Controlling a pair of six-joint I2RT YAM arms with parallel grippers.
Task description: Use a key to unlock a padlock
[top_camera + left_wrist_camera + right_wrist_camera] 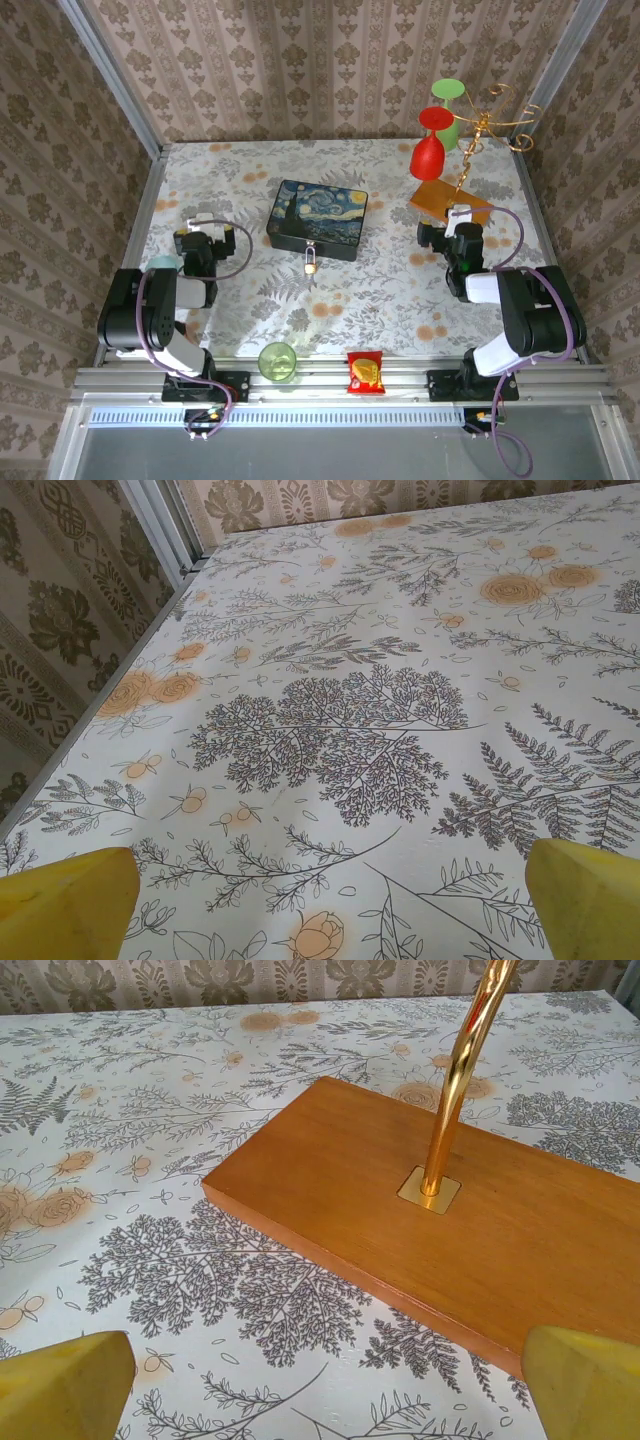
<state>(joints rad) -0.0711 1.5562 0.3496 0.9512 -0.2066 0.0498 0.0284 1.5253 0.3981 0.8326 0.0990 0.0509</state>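
The tiny brass padlock (313,262) hangs at the front edge of the blue-and-yellow painted box (318,218) in the middle of the table. I cannot make out a separate key. My left gripper (203,226) is held above the left of the table, well left of the box. In the left wrist view its yellow fingertips (62,904) stand wide apart over bare floral cloth, so my left gripper (328,905) is open. My right gripper (457,218) sits to the right of the box, and in the right wrist view this gripper (325,1385) is open and holds nothing.
A wooden base (450,1215) with a gold pole (458,1080) lies just ahead of the right gripper. Its rack carries a red glass (428,150) and a green glass (447,112). A green cup (277,361) and a red snack packet (366,371) sit by the near edge.
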